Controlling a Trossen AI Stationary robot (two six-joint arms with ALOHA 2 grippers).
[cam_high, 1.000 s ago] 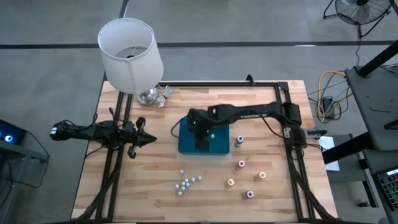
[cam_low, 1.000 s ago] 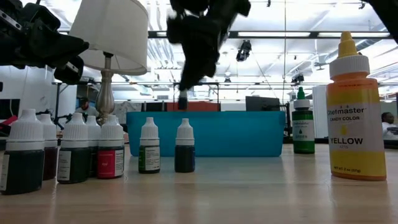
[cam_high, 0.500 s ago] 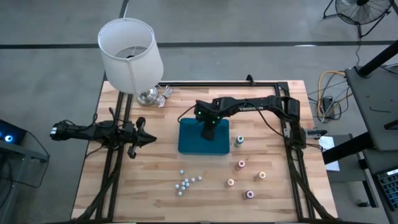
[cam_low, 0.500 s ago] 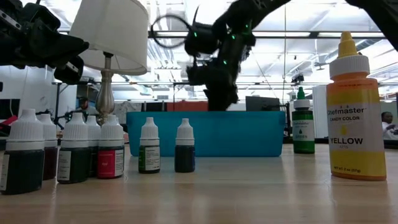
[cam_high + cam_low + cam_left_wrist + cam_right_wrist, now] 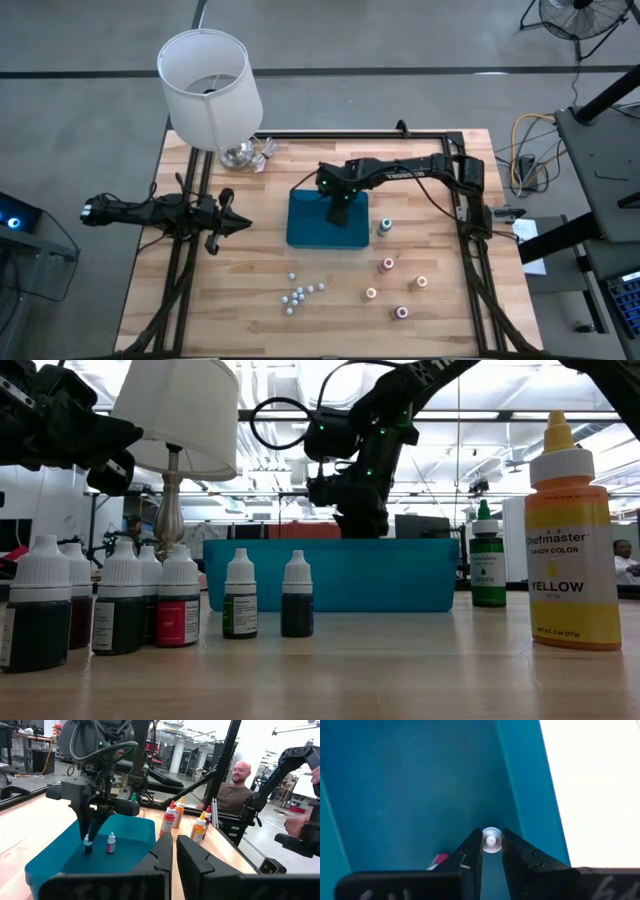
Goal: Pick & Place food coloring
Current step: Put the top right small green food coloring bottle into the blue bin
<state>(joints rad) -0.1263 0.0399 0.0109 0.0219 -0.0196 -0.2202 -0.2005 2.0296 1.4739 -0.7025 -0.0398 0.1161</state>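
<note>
1. high view: your right gripper (image 5: 337,207) is low over the blue tray (image 5: 300,230), near its far right part. the left gripper (image 5: 232,223) waits well apart, at the table's left. five larger bottles (image 5: 388,264) stand on the wood right of the tray and a cluster of small white-capped bottles (image 5: 297,294) sits in front of it, so you have most of the placing left to do. against the earlier frames, the right arm has swung from the tray's middle toward its far right and come down.

2. low view: the right gripper (image 5: 360,525) dips behind the tray's front wall (image 5: 330,575), so you can't see its tips here. a second ago it was higher and further left, with a small bottle hanging from it. the yellow bottle (image 5: 571,540) and the green one (image 5: 487,560) stand untouched.

3. left wrist view: the right gripper (image 5: 88,840) has its fingers pinched on a small dark bottle (image 5: 87,845) at or just above the tray floor; i can't tell which. a second small bottle (image 5: 110,842) stands just beside it, already delivered. the left arm's own fingers (image 5: 162,855) are pressed together with nothing between them.

4. right wrist view: the fingers (image 5: 471,850) are nearly closed around the bottle's white cap (image 5: 491,840), close to the tray's wall. you have not let go yet.
</note>
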